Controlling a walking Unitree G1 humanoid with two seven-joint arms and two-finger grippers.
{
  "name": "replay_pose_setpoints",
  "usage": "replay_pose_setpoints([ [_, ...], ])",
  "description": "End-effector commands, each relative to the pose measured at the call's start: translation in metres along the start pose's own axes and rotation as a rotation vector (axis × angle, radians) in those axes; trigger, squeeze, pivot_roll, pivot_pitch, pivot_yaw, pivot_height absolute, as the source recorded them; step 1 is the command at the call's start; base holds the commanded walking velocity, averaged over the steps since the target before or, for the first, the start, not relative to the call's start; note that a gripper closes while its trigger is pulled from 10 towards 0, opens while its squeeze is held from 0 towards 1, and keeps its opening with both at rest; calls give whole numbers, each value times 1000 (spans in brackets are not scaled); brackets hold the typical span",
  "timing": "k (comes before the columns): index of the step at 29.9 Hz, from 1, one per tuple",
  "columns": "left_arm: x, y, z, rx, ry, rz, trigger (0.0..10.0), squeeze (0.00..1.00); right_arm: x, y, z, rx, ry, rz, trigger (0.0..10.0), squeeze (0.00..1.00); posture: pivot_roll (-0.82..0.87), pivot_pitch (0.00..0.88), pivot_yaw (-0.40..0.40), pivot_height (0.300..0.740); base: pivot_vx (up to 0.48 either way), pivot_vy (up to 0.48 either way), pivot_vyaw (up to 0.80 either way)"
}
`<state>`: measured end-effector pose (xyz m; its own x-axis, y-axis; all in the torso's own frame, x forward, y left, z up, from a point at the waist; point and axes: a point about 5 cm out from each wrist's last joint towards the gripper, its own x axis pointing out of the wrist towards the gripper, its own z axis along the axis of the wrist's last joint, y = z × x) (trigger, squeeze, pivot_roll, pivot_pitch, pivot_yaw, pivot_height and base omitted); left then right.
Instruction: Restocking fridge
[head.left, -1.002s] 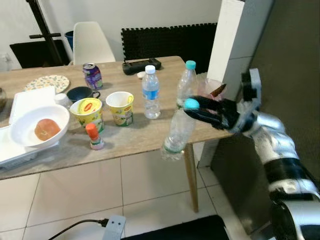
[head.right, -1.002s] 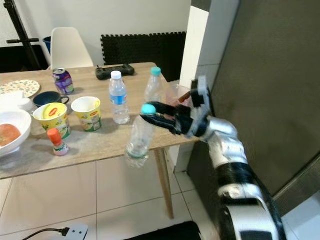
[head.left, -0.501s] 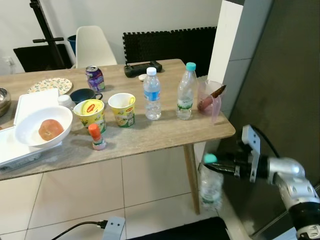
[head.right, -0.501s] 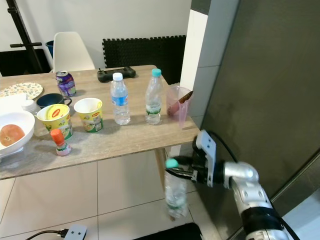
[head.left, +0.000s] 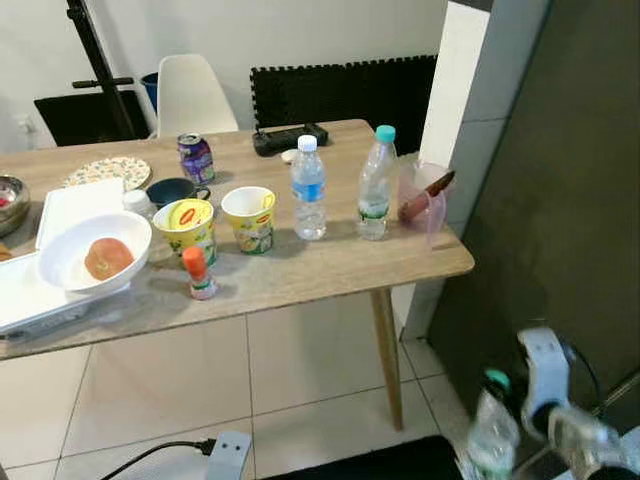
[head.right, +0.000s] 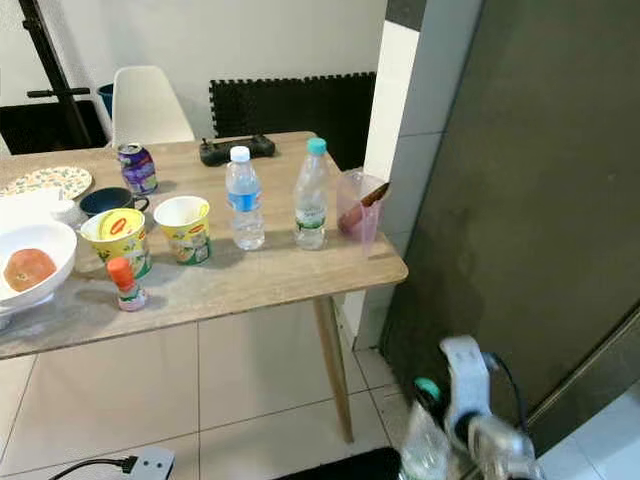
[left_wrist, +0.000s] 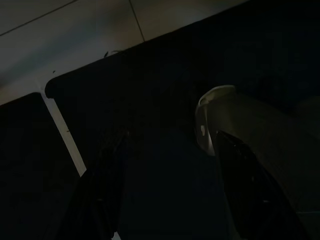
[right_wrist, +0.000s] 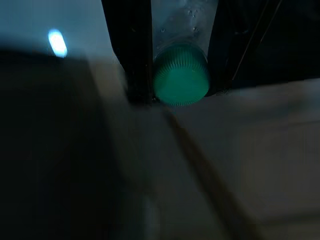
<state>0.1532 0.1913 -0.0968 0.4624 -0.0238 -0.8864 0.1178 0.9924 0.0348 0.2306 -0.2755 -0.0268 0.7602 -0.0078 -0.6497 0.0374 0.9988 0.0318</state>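
My right gripper (head.left: 503, 398) hangs low at the bottom right, near the floor beside the dark fridge door (head.left: 560, 180). It is shut on the neck of a clear water bottle (head.left: 489, 440) with a teal cap (right_wrist: 181, 75). In the right wrist view a black finger (right_wrist: 132, 50) stands on each side of that cap. Two more water bottles stand on the wooden table (head.left: 300, 275): one with a white cap (head.left: 308, 188), one with a teal cap (head.left: 375, 184). The left wrist view is dark; my left gripper (left_wrist: 167, 200) hangs idle with its fingers apart.
On the table also stand two yellow noodle cups (head.left: 250, 217), a purple can (head.left: 195, 158), a pink jug (head.left: 420, 195), a small red-capped bottle (head.left: 198, 273) and a white bowl holding an orange fruit (head.left: 95, 255). A white chair (head.left: 190, 95) stands behind. My left wrist camera shows above the tiled floor.
My right arm has dropped from table-edge height down to near the floor, still holding the bottle, which now hangs upright. The camera has shifted slightly.
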Motion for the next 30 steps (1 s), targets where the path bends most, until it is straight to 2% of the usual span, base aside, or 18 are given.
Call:
replay_pose_setpoints([
  [1, 0, -2, 0, -4, 8, -4, 10000, 0, -7, -2, -33, 99, 97, -106, 0, 0, -11, 0, 3, 740, 0, 0, 0],
  [2, 0, -2, 0, -3, 8, -5, 10000, 0, -10, -1, -45, 122, 134, -132, 0, 0, -11, 0, 3, 740, 0, 0, 0],
  [3, 0, -2, 0, -3, 8, -5, 10000, 0, -10, -1, -45, 122, 134, -132, 0, 0, -11, 0, 3, 740, 0, 0, 0],
  [4, 0, -2, 0, -1, 8, -4, 10000, 0, -14, 0, -59, 134, 187, -168, 10000, 0, -10, 0, 6, 740, 0, 0, 0],
  [11, 0, 0, 1, 19, 5, 6, 10000, 0, -32, 9, -107, 158, 354, -242, 10000, 0, -11, 0, 16, 740, 0, 0, 0],
  [14, 0, 1, 2, 25, 3, 15, 10000, 0, -35, 10, -115, 163, 381, -264, 10000, 0, -19, 0, 21, 740, 0, 0, -267],
  [25, 0, 4, 3, 47, 15, 46, 10000, 0, -35, 10, -115, 158, 388, -285, 10000, 0, -26, 0, 18, 740, 0, 0, -800],
  [30, -2, 16, -1, 28, 37, 113, 10000, 0, -35, 11, -115, 137, 392, -276, 10000, 0, -31, 0, 16, 740, 0, 0, -800],
])
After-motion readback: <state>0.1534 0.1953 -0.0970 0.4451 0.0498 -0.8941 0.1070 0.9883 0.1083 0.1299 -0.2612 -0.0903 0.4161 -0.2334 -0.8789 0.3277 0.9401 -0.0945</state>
